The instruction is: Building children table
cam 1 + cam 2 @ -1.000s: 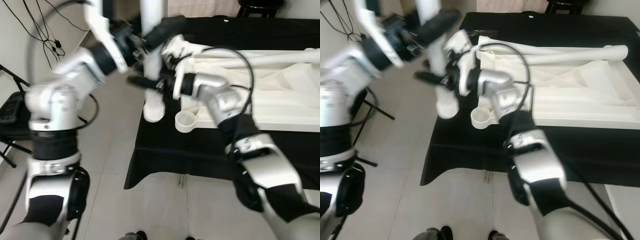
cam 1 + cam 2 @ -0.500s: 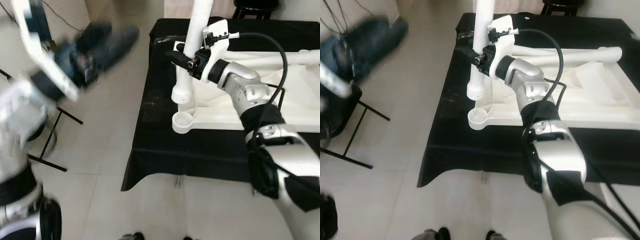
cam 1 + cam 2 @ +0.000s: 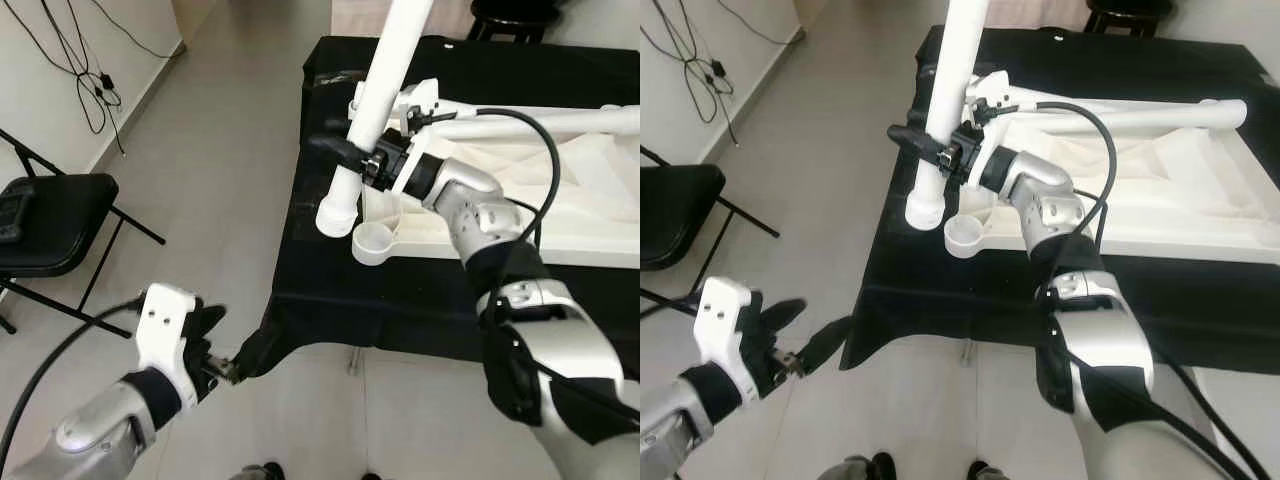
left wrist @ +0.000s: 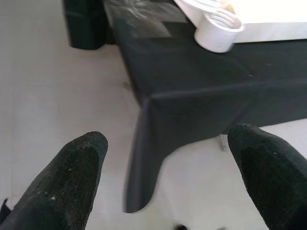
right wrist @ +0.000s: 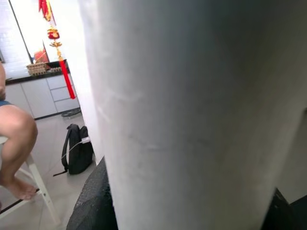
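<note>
Two hands: right hand [image 3: 352,155] clamps white leg [image 3: 372,100]; left hand [image 4: 168,167] fingers apart, beside table.

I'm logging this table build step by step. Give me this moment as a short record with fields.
right gripper: shut on the white table leg, holding it tilted above the corner socket
leg end: beside the socket, not seated in it
tabletop: white, lying upside down on the black cloth, a second leg lying across it
left gripper: beside the table, jaws open, holding nothing
nearby: black folding chair
</note>
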Robot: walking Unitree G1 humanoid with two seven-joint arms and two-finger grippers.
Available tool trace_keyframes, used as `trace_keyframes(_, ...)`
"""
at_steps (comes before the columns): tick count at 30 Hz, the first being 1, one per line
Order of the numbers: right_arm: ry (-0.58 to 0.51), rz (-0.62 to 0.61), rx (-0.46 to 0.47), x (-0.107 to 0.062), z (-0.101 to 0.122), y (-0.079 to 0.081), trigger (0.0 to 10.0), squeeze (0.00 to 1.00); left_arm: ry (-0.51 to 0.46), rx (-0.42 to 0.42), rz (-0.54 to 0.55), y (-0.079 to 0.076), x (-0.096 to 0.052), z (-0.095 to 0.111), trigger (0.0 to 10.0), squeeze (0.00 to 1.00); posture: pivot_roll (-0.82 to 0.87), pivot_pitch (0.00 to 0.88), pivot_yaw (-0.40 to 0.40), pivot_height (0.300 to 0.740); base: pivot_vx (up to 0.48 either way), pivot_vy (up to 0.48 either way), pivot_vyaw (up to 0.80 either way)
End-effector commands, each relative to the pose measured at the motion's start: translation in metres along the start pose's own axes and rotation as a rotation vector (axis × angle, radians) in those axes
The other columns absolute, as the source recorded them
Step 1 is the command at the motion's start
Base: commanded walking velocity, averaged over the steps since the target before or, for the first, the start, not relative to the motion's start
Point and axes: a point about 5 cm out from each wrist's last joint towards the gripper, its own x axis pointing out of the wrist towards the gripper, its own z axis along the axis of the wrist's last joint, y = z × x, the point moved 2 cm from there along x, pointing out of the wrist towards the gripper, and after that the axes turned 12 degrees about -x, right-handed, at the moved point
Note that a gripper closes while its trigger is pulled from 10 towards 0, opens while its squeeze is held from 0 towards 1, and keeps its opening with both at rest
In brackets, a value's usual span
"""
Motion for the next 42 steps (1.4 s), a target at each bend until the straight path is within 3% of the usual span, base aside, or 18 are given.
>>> trace_keyframes(1, -0.014, 0.022, -0.020, 0.001, 0.000, 0.004, 10.0, 0.00, 0.004, 0.018, 0.038, 0.002, -0.003, -0.004, 10.0, 0.00, 0.08, 0.306, -0.012, 0.740, 0.000, 0.000, 0.00)
trace_keyframes(4, -0.039, 0.016, -0.064, -0.008, 0.005, -0.002, 10.0, 0.00, -0.030, 0.122, 0.196, 0.009, -0.015, -0.011, 10.0, 0.00, 0.08, 0.331, -0.001, 0.740, 0.000, 0.000, 0.00)
trace_keyframes(6, -0.046, 0.008, -0.071, -0.011, 0.008, -0.004, 10.0, 0.00, -0.045, 0.156, 0.230, 0.011, -0.018, -0.009, 10.0, 0.00, 0.08, 0.332, -0.001, 0.740, 0.000, 0.000, 0.00)
trace_keyframes(7, -0.070, -0.028, -0.081, -0.018, 0.017, -0.012, 10.0, 0.00, -0.057, 0.214, 0.268, 0.013, -0.021, -0.007, 10.0, 0.00, 0.07, 0.346, 0.006, 0.740, 0.000, 0.000, 0.00)
trace_keyframes(15, -0.154, -0.102, -0.078, -0.025, 0.035, -0.017, 10.0, 0.00, -0.076, 0.205, 0.302, 0.016, -0.022, -0.006, 10.0, 0.00, 0.07, 0.332, -0.001, 0.740, 0.000, 0.000, 0.00)
trace_keyframes(18, -0.197, -0.125, -0.084, -0.029, 0.040, -0.003, 10.0, 0.00, -0.104, 0.167, 0.323, 0.019, -0.021, -0.007, 10.0, 0.00, 0.06, 0.297, -0.014, 0.740, 0.000, -0.460, 0.00)
trace_keyframes(20, -0.197, -0.125, -0.084, -0.029, 0.040, -0.003, 10.0, 0.00, -0.104, 0.167, 0.323, 0.019, -0.021, -0.007, 10.0, 0.00, 0.06, 0.297, -0.014, 0.740, 0.000, -0.472, 0.00)
trace_keyframes(21, -0.201, -0.126, -0.084, -0.030, 0.038, 0.006, 10.0, 0.00, -0.108, 0.162, 0.334, 0.020, -0.020, -0.008, 10.0, 0.00, 0.06, 0.284, -0.019, 0.740, 0.000, -0.472, 0.00)
trace_keyframes(23, -0.201, -0.126, -0.084, -0.030, 0.038, 0.006, 10.0, 0.00, -0.108, 0.162, 0.334, 0.020, -0.020, -0.008, 10.0, 0.00, 0.06, 0.284, -0.019, 0.740, 0.000, -0.472, 0.00)
trace_keyframes(25, -0.197, -0.146, -0.079, -0.029, 0.034, 0.022, 10.0, 0.00, -0.132, 0.184, 0.379, 0.028, -0.014, -0.009, 10.0, 0.00, 0.04, 0.233, -0.033, 0.740, 0.000, -0.232, 0.00)
trace_keyframes(29, -0.194, -0.156, -0.075, -0.027, 0.032, 0.026, 10.0, 0.00, -0.142, 0.192, 0.394, 0.031, -0.012, -0.009, 10.0, 0.00, 0.04, 0.233, -0.033, 0.740, 0.000, 0.000, 0.00)
trace_keyframes(33, -0.107, -0.198, -0.102, -0.013, 0.019, 0.045, 10.0, 0.00, -0.178, 0.200, 0.402, 0.035, 0.000, -0.007, 10.0, 0.00, 0.02, 0.170, -0.061, 0.740, 0.000, 0.000, 0.00)
trace_keyframes(35, -0.068, -0.220, -0.074, -0.010, 0.013, 0.056, 10.0, 0.00, -0.189, 0.186, 0.397, 0.035, 0.004, -0.007, 10.0, 0.00, 0.02, 0.146, -0.067, 0.740, 0.000, 0.000, 0.00)
trace_keyframes(38, -0.061, -0.227, -0.061, -0.011, 0.012, 0.059, 10.0, 0.00, -0.191, 0.182, 0.394, 0.035, 0.005, -0.008, 10.0, 0.00, 0.02, 0.146, -0.067, 0.740, 0.000, 0.000, 0.00)
trace_keyframes(42, -0.045, -0.233, -0.048, -0.006, 0.004, 0.072, 10.0, 0.00, -0.203, 0.157, 0.352, 0.031, 0.012, -0.011, 10.0, 0.00, 0.02, 0.081, -0.064, 0.740, 0.072, 0.000, -0.60)
